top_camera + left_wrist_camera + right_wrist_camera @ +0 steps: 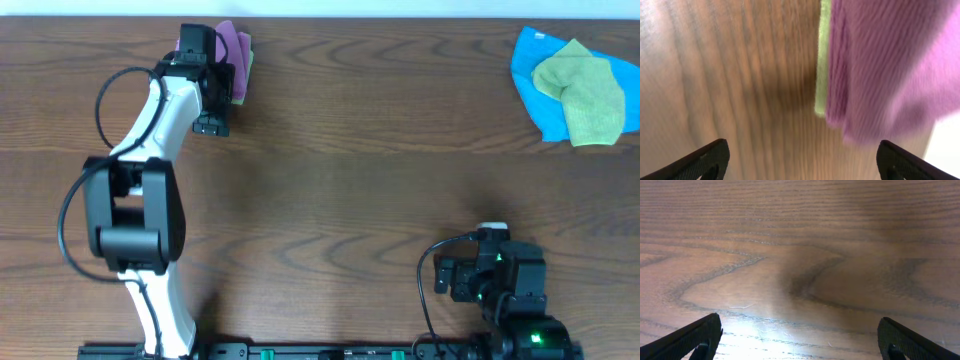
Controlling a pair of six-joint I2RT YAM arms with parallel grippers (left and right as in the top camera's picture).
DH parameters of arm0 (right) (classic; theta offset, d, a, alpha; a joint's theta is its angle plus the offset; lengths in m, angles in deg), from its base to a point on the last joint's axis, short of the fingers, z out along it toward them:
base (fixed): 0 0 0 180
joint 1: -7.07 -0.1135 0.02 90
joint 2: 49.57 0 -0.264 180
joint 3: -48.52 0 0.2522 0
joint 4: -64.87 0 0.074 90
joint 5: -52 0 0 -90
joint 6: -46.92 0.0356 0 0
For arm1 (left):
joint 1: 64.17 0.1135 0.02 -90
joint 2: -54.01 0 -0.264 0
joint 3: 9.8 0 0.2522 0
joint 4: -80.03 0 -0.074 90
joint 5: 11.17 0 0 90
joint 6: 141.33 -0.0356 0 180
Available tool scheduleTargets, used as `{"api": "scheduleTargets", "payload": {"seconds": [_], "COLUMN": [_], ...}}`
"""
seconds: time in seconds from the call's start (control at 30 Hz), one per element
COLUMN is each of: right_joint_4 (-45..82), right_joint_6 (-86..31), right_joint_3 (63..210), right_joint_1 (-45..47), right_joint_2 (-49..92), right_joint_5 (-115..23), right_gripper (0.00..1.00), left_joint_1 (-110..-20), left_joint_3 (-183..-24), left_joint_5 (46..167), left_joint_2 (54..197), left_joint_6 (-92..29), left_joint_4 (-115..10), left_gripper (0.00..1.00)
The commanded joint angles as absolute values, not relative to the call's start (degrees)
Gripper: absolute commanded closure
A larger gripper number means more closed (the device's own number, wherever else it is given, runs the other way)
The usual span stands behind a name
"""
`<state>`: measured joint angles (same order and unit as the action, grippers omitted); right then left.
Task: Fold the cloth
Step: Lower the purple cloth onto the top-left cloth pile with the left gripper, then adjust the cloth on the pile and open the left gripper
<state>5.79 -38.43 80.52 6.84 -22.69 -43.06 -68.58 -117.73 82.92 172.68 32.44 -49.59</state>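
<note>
**Left hand open and empty beside the cloth; right hand idle**

You have the cloth (237, 47) in the upper left of the overhead frame, partly hidden by the left arm. What shows is a narrow purple shape, its long axis running top to bottom.

In the left wrist view the left hand (800, 162) is spread wide with nothing between its fingers. The cloth (880, 65) lies ahead and toward the right of that frame, outside the gap. A green strip (823, 60) shows along its left edge; what it belongs to cannot be told.

The right hand (800, 340) is also wide open and empty, over bare surface (340, 180) at lower right, well apart from the cloth. The left arm is clearly nearer.

Count: one purple cloth, one blue cloth (530, 75), one lime-green cloth (585, 90) lying on the blue, two arms.
</note>
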Motion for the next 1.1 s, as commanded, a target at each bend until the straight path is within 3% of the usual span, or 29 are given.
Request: {"api": "scheduleTargets", "payload": {"seconds": [0.0,0.43,0.77,1.07], "right_joint_4": [5.8,5.8,5.8,5.8], "right_joint_6": [-37.5,-37.5,-37.5,-37.5], "right_joint_3": [80.4,80.4,80.4,80.4], "right_joint_1": [7.2,7.2,7.2,7.2], "right_joint_2": [-22.9,-22.9,-22.9,-22.9], "right_joint_5": [-42.5,-42.5,-42.5,-42.5], "right_gripper": [0.01,0.02,0.01,0.01], "left_joint_1": [-68.7,-69.9,-69.8,-68.9], "left_joint_3": [-118.6,-118.7,-118.6,-118.6], "left_joint_5": [79.4,75.2,69.3,68.2], "left_joint_2": [167.1,164.6,182.0,186.8], "left_joint_6": [31.4,1.6,0.5,1.4], "left_joint_4": [-47.1,-80.2,-95.7,-96.6], "left_gripper": [0.05,0.05,0.05,0.05]}}
